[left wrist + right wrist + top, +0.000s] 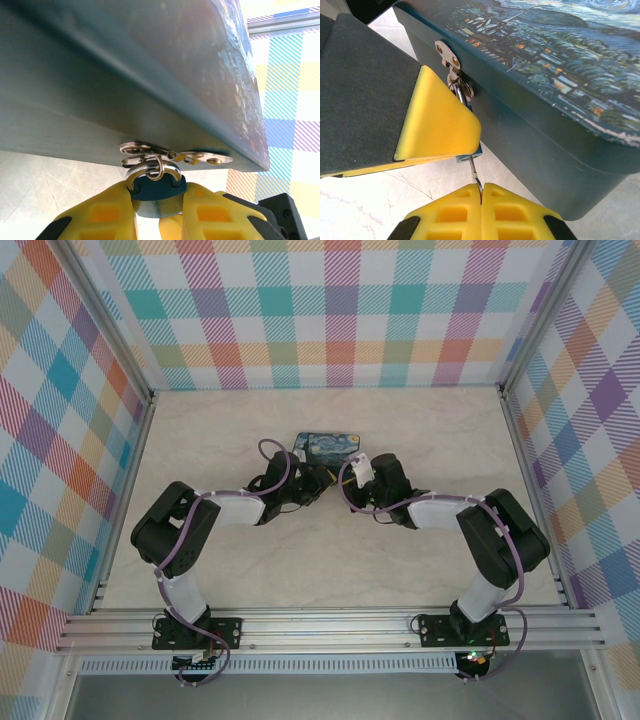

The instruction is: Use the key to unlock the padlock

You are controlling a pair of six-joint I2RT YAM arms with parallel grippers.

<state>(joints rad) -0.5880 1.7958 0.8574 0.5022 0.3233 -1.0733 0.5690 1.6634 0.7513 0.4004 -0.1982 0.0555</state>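
Observation:
The small bluish padlock [158, 192] hangs by its metal shackle [150, 169] from the hasp [200, 157] of the Starry Night tin [150, 75]. My left gripper [158, 202] is shut on the padlock body, one yellow finger on each side. In the right wrist view only the padlock's bottom corner [470, 156] shows under the left gripper's yellow finger [437, 117]. The thin key [475, 172] runs from that corner down into my right gripper [481, 194], which is shut on it. Both grippers meet in front of the tin [325, 447], left gripper [308, 486] and right gripper [352, 483].
The painted tin [545, 75] stands mid-table, right behind both grippers. Bare marble tabletop [320, 560] lies in front of it, and plaid walls [340, 310] close in the back and sides.

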